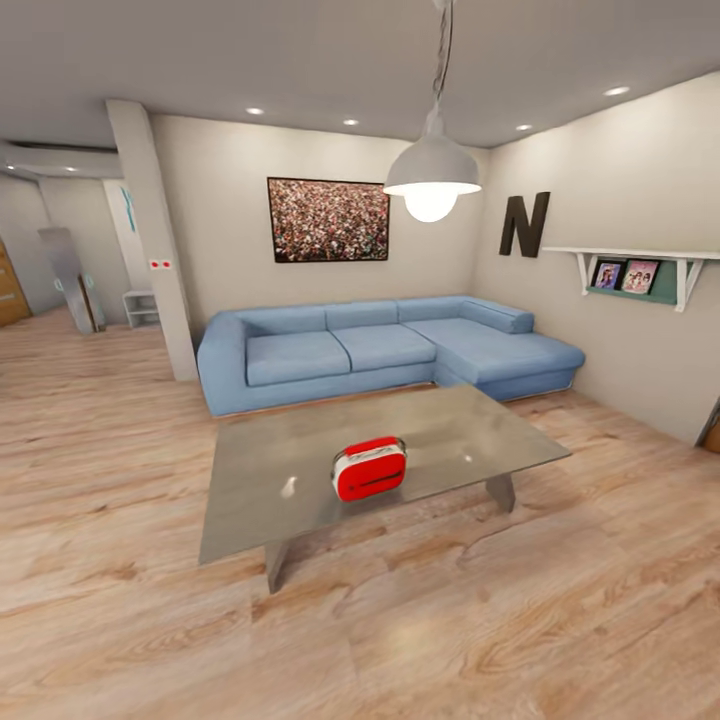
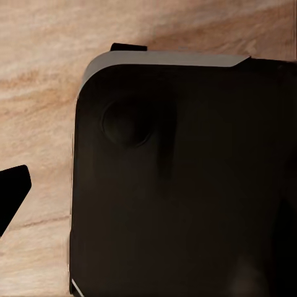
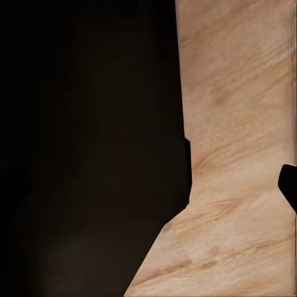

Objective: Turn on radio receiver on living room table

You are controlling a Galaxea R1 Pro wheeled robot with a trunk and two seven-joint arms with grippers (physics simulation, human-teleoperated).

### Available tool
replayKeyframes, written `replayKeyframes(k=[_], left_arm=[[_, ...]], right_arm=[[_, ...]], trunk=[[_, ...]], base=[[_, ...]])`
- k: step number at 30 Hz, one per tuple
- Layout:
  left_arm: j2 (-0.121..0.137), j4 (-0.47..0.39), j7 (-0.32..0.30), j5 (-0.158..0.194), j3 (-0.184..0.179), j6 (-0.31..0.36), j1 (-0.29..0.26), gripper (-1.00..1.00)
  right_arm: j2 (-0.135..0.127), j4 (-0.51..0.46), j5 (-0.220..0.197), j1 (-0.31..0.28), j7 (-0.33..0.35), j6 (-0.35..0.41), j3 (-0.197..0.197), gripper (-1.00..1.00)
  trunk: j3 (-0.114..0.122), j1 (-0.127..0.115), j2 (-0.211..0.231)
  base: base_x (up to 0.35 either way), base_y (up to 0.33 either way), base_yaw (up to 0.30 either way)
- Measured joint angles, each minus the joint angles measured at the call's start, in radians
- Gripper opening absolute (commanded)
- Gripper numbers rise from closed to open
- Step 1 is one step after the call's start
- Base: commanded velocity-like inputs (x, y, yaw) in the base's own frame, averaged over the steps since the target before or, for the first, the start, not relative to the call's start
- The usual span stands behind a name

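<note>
On the table [image 1: 280,470], a little toward the near edge and about midway along its width, stands the radio [image 1: 369,468], upright, its long axis running across the head view and roughly along the table's length. The table lies straight ahead over a stretch of wood floor [image 1: 110,440], with the blue sofa [image 1: 380,345] just behind it and the pendant lamp [image 1: 432,180] hanging above. Neither arm appears in the head view, so the radio is well out of reach of both and sits close to centre; I judge neither arm clearly nearer (a slight lean to the right one, if any). The coming move is a drive forward to the table's near edge.

The radio is a small rounded red box with white trim and a thin wire handle over the top; dark slots cross the face turned this way, and no dial can be made out at this range.

The wrist views give dark robot body over floor, with only dark slivers at the edges, so whether either claw is spread or closed I cannot tell
</note>
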Motion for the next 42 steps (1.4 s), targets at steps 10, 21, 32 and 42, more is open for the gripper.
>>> replayKeyframes(k=[10,21,32,42], left_arm=[[0.001,0.0,0.001,0.0,0.0,0.0,0.0,1.0],[0.002,0.0,0.002,0.0,0.001,0.0,0.0,1.0],[0.002,0.0,0.002,0.002,0.001,0.0,0.0,1.0],[0.002,0.0,0.002,0.002,0.001,0.0,0.0,1.0]], right_arm=[[0.0,0.0,0.0,0.0,-0.002,0.001,0.001,1.0],[0.0,0.0,0.001,0.0,-0.002,0.002,0.003,1.0],[0.0,0.0,0.011,0.0,-0.001,0.002,0.01,1.0],[0.0,0.0,0.012,0.0,0.0,0.002,0.011,1.0]], trunk=[[0.0,0.0,0.0],[0.0,0.0,0.0],[0.0,0.0,0.0],[0.0,0.0,0.0]], base=[[0.265,-0.161,-0.002],[0.245,-0.161,0.0],[0.229,-0.158,0.0],[0.194,-0.132,0.0]])
